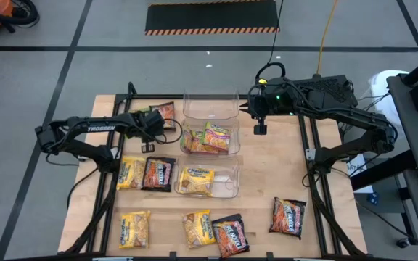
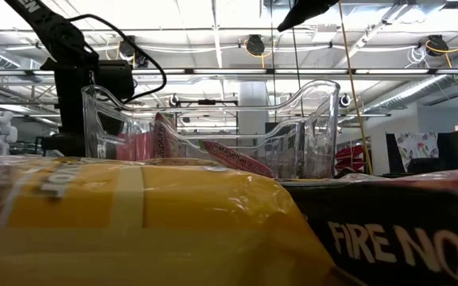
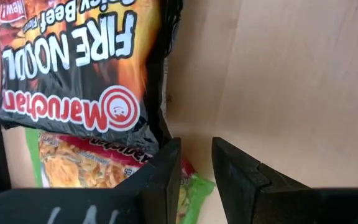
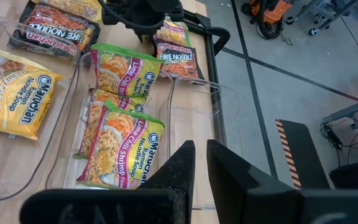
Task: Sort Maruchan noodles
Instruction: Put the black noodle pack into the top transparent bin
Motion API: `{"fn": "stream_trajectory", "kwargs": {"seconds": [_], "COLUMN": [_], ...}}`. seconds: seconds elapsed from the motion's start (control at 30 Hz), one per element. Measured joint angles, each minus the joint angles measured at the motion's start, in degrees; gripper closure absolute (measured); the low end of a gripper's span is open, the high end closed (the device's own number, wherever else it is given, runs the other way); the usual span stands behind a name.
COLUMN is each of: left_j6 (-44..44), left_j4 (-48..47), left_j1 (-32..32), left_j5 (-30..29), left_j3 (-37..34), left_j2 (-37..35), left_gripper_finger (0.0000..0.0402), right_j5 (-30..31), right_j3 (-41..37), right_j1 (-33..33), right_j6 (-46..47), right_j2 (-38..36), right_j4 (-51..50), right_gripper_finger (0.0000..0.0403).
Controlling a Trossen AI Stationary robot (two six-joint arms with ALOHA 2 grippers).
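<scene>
While green packets [image 1: 210, 137] fill the middle bin [image 1: 232, 139], the far bin [image 1: 210, 106] holds none.

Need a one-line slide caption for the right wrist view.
Right gripper hovers by the far bin, the middle bin holding green Lime Chili Shrimp packets.

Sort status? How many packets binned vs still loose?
Done: green lime chili packets fill the middle bin; one yellow packet is in the near bin.
In hand: nothing. Left gripper rests part open by the black Fire Noodle packet; right gripper holds nothing.
Left: far bin empty; six packets loose in the two near rows.
</scene>
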Motion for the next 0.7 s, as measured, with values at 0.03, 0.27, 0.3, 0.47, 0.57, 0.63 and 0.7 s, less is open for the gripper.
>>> {"fn": "stream_trajectory", "kwargs": {"seconds": [0.03, 0.27, 0.3, 0.47, 0.57, 0.63, 0.7], "left_j6": [-0.3, -1.5, -1.5, -1.5, 0.1, 1.1, 1.2], "left_j4": [-0.3, -6.1, -5.8, -3.9, -3.2, -1.9, -0.4], "left_j1": [-0.1, -2.5, -2.7, -2.7, -2.6, -2.3, -1.7], "left_j5": [0.0, -0.2, -0.3, -0.7, -2.1, -4.5, -5.2], "left_j3": [0.1, 3.2, 3.5, 3.5, 3.5, 3.3, 3.0], "left_j2": [0.0, 0.0, 0.0, 0.0, 0.0, 0.0, 0.0], "left_gripper_finger": [0.0304, 0.0304, 0.0304, 0.0304, 0.0304, 0.0304, 0.0304], "right_j5": [0.0, 0.0, 0.0, 0.0, 0.0, 0.0, 0.0], "right_j3": [0.0, 0.0, 0.0, 0.0, 0.0, 0.0, 0.0], "right_j1": [0.0, 0.0, 0.0, 0.0, 0.0, 0.0, 0.0], "right_j6": [0.0, 0.0, 0.0, 0.0, 0.0, 0.0, 0.1], "right_j2": [0.0, 0.0, 0.0, 0.0, 0.0, 0.0, 0.0], "right_j4": [0.0, 0.0, 0.0, 0.0, 0.0, 0.0, 0.0], "right_gripper_finger": [0.0367, 0.0367, 0.0367, 0.0367, 0.0367, 0.0367, 0.0367]}}
